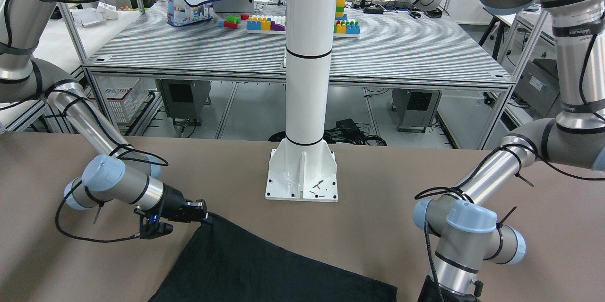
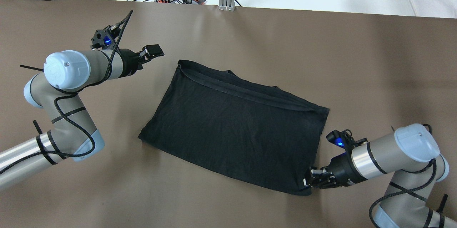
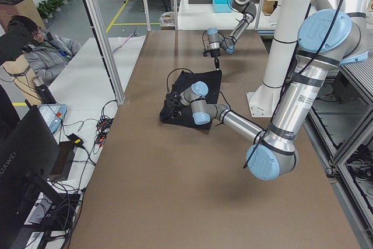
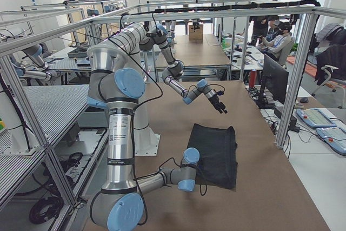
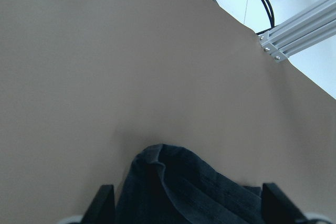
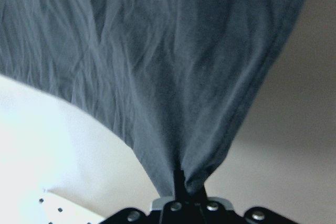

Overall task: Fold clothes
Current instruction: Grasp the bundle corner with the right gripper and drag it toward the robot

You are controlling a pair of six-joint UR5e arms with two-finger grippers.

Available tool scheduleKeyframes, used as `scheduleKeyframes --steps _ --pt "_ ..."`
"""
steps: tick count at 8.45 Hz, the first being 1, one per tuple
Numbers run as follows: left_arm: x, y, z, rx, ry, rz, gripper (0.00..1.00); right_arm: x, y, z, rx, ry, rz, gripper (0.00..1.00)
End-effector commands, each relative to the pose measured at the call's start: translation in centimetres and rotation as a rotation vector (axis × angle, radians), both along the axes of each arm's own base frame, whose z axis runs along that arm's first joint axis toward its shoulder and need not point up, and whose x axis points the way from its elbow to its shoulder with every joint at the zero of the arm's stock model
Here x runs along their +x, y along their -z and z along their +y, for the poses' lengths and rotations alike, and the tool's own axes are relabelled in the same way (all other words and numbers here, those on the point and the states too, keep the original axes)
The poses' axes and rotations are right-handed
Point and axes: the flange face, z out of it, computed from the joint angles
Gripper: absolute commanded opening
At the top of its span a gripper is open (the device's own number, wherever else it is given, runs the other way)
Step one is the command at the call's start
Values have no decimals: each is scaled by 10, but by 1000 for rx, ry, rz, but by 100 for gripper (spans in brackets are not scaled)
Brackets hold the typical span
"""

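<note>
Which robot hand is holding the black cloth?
The right gripper: it pinches a corner of the black cloth. The left gripper is open, not touching it.

A brown matte table (image 2: 250, 35) carries a black garment (image 2: 232, 128), spread out, its long side running ten o'clock to four o'clock from overhead. From across the table, a white pillar's base plate (image 1: 302, 184) stands at its twelve o'clock, apart.

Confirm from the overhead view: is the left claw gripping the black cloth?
No, the left claw hovers open over the table, apart from the nearest corner of the black cloth.
</note>
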Motion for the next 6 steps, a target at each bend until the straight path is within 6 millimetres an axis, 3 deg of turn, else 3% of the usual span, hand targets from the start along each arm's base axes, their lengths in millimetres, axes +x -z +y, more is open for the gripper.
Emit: scheduleKeyframes --steps 1,3,4,5,6 --pt "-3 -7 1 -4 2 -7 100 -28 49 76 47 175 -94 0" --pt "-4 -9 0 -2 22 -12 100 -37 69 105 64 238 -133 1" --pt "-4 -10 0 -2 27 -14 100 -39 70 109 65 247 -137 20" --pt "-4 -9 0 -1 25 -13 100 -40 70 109 64 249 -134 74" --pt "-4 -9 0 -1 25 -13 100 -39 72 108 66 248 -138 94"
